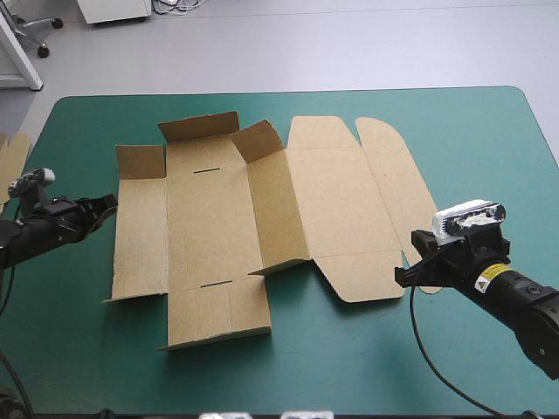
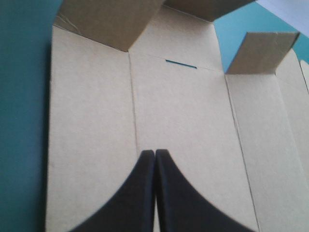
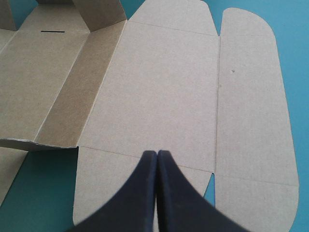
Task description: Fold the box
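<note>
The brown box (image 1: 262, 209) lies as a mostly flat cut sheet in the middle of the teal-green table, with a few small flaps at its far side tilted up. My left gripper (image 1: 106, 206) sits shut just off the sheet's left edge, pointing at it. In the left wrist view the left gripper (image 2: 154, 153) hovers over the box (image 2: 183, 111) panels, its black fingers meeting in one arch. My right gripper (image 1: 409, 272) is shut near the sheet's front right corner. The right wrist view shows the right gripper (image 3: 157, 154) over the lid panel of the box (image 3: 164, 87).
Another edge of brown board (image 1: 12, 157) shows at the table's left edge. Bare teal-green cover (image 1: 349, 358) lies in front of the box and to its right.
</note>
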You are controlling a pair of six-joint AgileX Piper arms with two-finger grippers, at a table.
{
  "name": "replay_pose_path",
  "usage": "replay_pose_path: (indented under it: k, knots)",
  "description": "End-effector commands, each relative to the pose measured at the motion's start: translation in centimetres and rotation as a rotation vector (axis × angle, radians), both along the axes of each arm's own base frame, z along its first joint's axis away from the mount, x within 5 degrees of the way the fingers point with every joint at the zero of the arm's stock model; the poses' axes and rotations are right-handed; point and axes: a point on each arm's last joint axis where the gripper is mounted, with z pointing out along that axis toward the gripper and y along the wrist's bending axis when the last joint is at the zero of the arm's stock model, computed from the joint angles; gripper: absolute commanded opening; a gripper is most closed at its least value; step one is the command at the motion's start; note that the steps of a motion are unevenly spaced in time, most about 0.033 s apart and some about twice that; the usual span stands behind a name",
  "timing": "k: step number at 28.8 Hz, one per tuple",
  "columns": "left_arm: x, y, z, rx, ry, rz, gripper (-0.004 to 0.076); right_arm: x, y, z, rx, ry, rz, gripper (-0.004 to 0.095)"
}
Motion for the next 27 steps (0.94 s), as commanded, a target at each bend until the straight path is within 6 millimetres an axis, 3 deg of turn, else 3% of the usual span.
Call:
replay_pose_path:
  k: [1,9,17,24,27]
  knots:
    - [0.5,1.6,0.7,-0.064,-0.05,0.038,-0.0013,0.3,0.0,1.6,0.029,-0.083,-0.006,-0.0019]
    - [1.7,4.1,-1.5,-0.189,0.028,-0.054,-0.0013,0.1,0.0,1.3,0.016,-0.048,-0.002,-0.0019]
    - [2.6,5.4,-4.1,-0.179,0.146,-0.063,-0.0011,0.1,0.0,1.2,0.013,-0.045,-0.001,-0.0019]
    - [3.4,5.8,-6.6,-0.248,0.212,-0.077,0.0092,0.1,0.0,1.2,0.013,-0.039,-0.001,-0.0019]
    - [3.7,5.9,-7.4,-0.27,0.232,-0.086,0.0214,0.1,0.0,1.2,0.012,-0.037,-0.001,-0.0019]
